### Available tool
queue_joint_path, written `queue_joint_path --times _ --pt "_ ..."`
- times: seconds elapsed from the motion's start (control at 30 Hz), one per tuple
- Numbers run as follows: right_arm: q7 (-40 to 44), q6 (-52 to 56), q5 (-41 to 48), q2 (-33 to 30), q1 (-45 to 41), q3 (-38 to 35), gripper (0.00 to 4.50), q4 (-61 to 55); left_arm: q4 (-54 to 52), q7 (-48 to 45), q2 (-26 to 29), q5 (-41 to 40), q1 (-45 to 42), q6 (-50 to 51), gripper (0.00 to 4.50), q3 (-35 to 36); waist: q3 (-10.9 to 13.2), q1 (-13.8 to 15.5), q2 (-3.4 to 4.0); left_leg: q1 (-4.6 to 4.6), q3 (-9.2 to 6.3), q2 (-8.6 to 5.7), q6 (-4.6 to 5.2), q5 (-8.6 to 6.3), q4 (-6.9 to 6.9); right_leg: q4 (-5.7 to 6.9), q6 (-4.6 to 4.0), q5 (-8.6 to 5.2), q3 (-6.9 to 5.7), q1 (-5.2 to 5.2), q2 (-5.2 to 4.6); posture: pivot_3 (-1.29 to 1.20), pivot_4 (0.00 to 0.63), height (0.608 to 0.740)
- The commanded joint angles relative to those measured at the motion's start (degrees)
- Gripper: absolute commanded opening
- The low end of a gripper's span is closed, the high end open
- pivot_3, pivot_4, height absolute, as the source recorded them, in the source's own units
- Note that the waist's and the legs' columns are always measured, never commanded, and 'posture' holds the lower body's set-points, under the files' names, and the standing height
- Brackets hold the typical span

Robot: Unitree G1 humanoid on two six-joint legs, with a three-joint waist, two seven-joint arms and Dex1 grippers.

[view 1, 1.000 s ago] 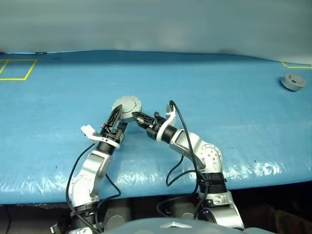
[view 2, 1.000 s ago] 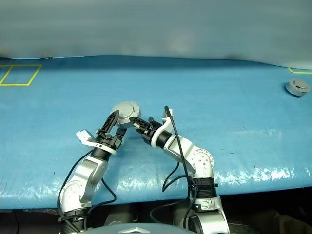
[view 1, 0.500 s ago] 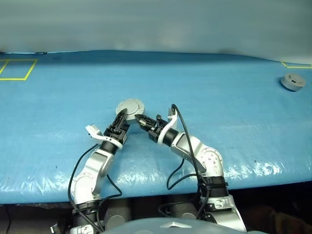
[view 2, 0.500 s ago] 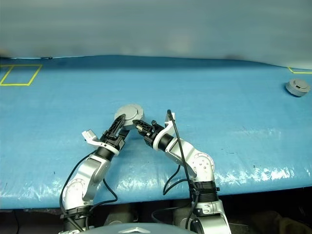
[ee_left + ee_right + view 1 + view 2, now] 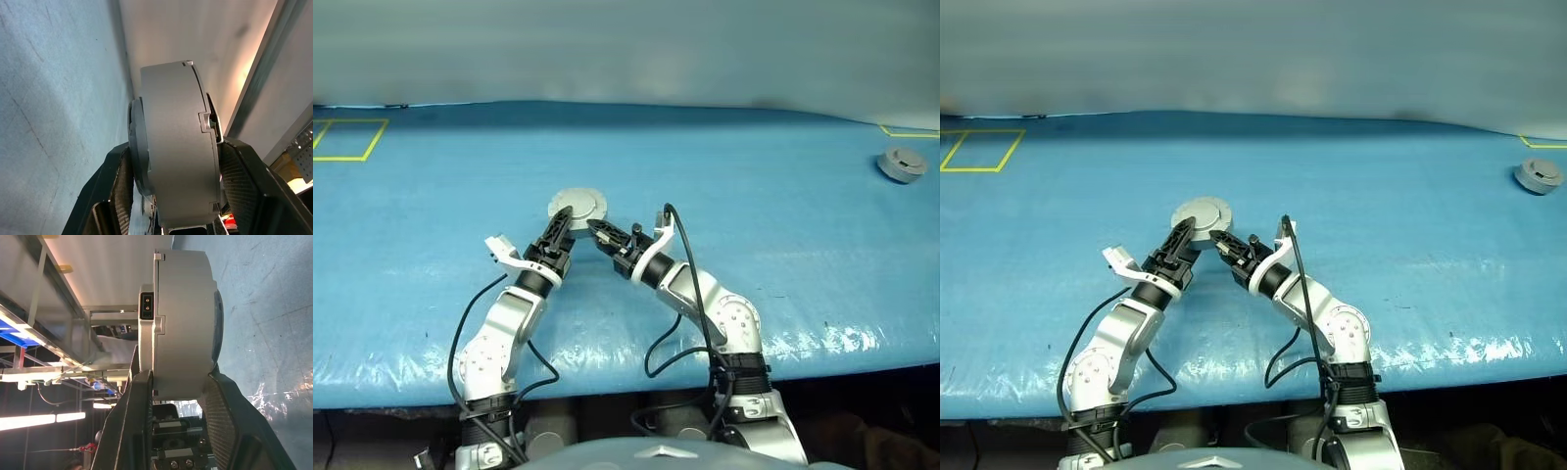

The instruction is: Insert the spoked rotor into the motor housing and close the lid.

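Only the right wrist view shows the motor housing (image 5: 181, 323) connector port

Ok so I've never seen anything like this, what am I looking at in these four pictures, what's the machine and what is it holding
It is a humanoid robot with two arms, each ending in a gripper with two black fingers. The two wide pictures come from a pair of cameras on its head, looking down over its arms at a blue table. The two close-up pictures come from a camera on each wrist, looking along that gripper's fingers.

The left gripper and the right gripper meet at a round silver-grey case, the motor housing, just above the table. In each wrist picture, black fingers clamp the case across its two flat faces, so both grippers appear to hold it together, edge-on to the cameras.

Far off near the table's right edge lies another small grey round part; I cannot tell what it is. Yellow tape outlines mark the far corners.
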Motion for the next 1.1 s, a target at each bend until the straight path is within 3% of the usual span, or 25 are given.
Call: queue_joint_path --times 0.03,0.17,0.5,0.63,0.73,0.9,1.1 --pt "1.07 1.67 -0.67 4.09 0.5 3.57 1.15 -3.76 -4.29 1.84 -3.61 1.56 -4.33 -5.44 2.29 1.17 0.0 0.12 0.0 0.0 0.0 0.0 0.0 0.0 0.0 0.0 0.0 0.0 0.0 0.0 0.0 0.0 0.15 0.74" --pt "3.04 1.59 -3.17 2.58 0.8 3.89 1.15 -5.0 -5.21 2.75 -3.75 0.82 -5.35 -7.15 2.29 0.77 0.0 0.29 0.0 0.0 0.0 0.0 0.0 0.0 0.03 0.0 0.01 0.01 0.0 0.0 0.0 0.0 0.15 0.74" --pt "4.16 2.6 -5.16 -0.64 2.6 3.02 4.43 -9.59 -0.19 2.39 -1.42 2.33 -9.91 -10.04 2.29 2.88 -0.03 0.88 -0.04 0.0 -0.03 -0.03 -0.02 0.02 0.11 -0.04 0.01 0.08 -0.01 0.09 0.02 0.0 0.15 0.74" --pt "8.68 2.4 -14.41 -5.57 4.39 5.19 4.5 -13.64 5.47 1.03 0.92 4.26 -14.03 -10.21 2.29 5.32 -0.03 1.11 -0.05 -0.03 -0.02 -0.08 0.01 0.02 0.22 -0.07 0.09 0.13 0.03 0.13 0.0 0.0 0.15 0.74" --pt "16.1 -1.16 -29.81 -12.9 5.79 11.73 4.5 -18.62 12.16 -1.05 3.42 6.79 -17.95 -10.13 2.29 7.5 -0.03 1.09 -0.04 0.0 -0.03 -0.08 0.04 0.06 0.21 -0.04 0.09 0.13 0.02 0.13 0.02 0.0 0.15 0.74" --pt "21.32 -10.35 -55.4 -22.79 7.93 23.28 4.5 -21.8 26.33 -5.09 7.24 12.22 -26.0 -11.11 2.29 11.09 -0.04 0.84 -0.06 0.05 -0.07 -0.05 -0.04 0.13 0.17 0.0 0.07 0.12 0.0 0.11 0.1 0.0 0.15 0.74" --pt "24.38 -20.67 -70.68 -24.11 12.6 26.78 4.5 -21.19 45.23 -11.82 11.13 19.41 -37.58 -13.5 2.29 14.69 -0.03 1.05 -0.11 -0.03 -0.07 -0.1 -0.07 0.14 0.17 -0.05 0.11 0.13 0.0 0.09 0.06 0.0 0.15 0.74"
